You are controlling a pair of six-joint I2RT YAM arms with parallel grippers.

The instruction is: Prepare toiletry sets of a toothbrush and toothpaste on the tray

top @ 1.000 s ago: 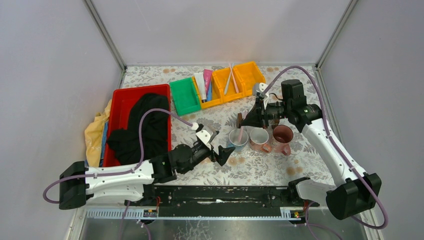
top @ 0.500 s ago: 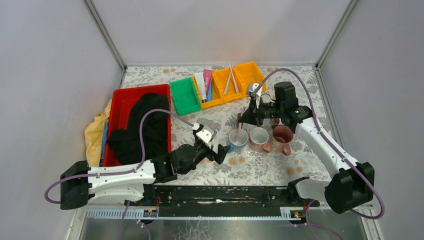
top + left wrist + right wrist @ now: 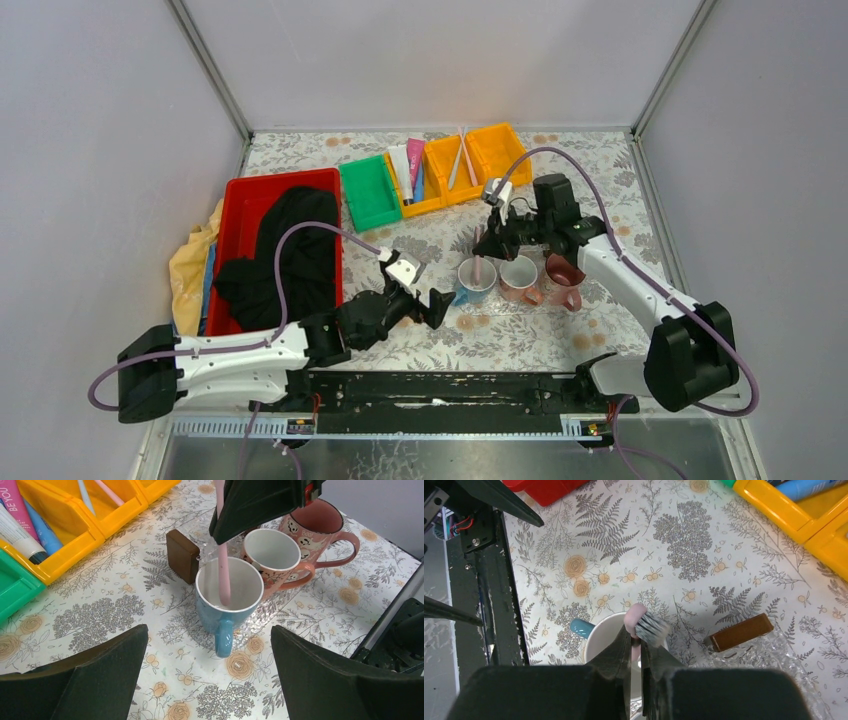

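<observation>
A pink toothbrush (image 3: 479, 262) stands bristles up in the blue mug (image 3: 474, 281). My right gripper (image 3: 483, 244) hangs over the mug, shut on the toothbrush's neck (image 3: 636, 617) just below the bristles. In the left wrist view the toothbrush handle (image 3: 223, 575) leans against the mug's inner wall (image 3: 207, 615). My left gripper (image 3: 438, 305) is open and empty, in front of the mug's handle. Two more toothbrushes (image 3: 458, 164) lie in a yellow bin. Three toothpaste tubes (image 3: 410, 168) lie in the bin beside it. The mugs stand on a clear textured tray (image 3: 285, 611).
Two pink mugs (image 3: 518, 272) (image 3: 565, 268) stand right of the blue one. A brown block (image 3: 182, 555) sits just behind the blue mug. A green bin (image 3: 370, 192) and a red bin (image 3: 240, 200) holding black cloth lie to the left, with yellow cloth (image 3: 190, 265) beyond.
My right wrist has swung left and down toward the blue mug, with the toothbrush still in the mug. The left gripper has edged slightly left, still open.
</observation>
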